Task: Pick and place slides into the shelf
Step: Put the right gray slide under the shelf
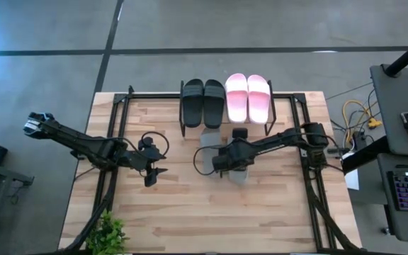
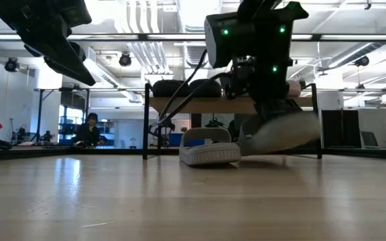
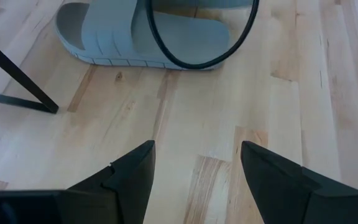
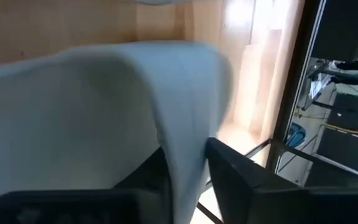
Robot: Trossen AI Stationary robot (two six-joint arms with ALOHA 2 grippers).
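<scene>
Item: right pincer (image 1: 234, 161), mid-worktop, just in front of the shelf (image 1: 227, 120). Closed on a grey slide (image 2: 280, 134); the right wrist view shows the grey edge (image 4: 179, 143) clamped between the two fingers, and the low view shows the slide lifted and tilted, one end near the boards.

Item: second grey slide (image 2: 210, 150), flat on the worktop (image 1: 190, 212), touching or just beside the held one, on its left.

Item: left pincer (image 3: 194, 180), holding nothing, fingers spread wide, hovering well to the left of the shelf. The loose grey slide (image 3: 148, 37) lies ahead of it, long axis across its line of sight.

Item: shelf, far side of the worktop. Top board carries a black pair (image 1: 202, 101) on the left and a pink pair (image 1: 247, 97) on the right, long axes pointing front to back. Top looks full.

Judgement: the held slide lies nearer the right arm; the free space is probably under the top board, directly beyond the pincer.
</scene>
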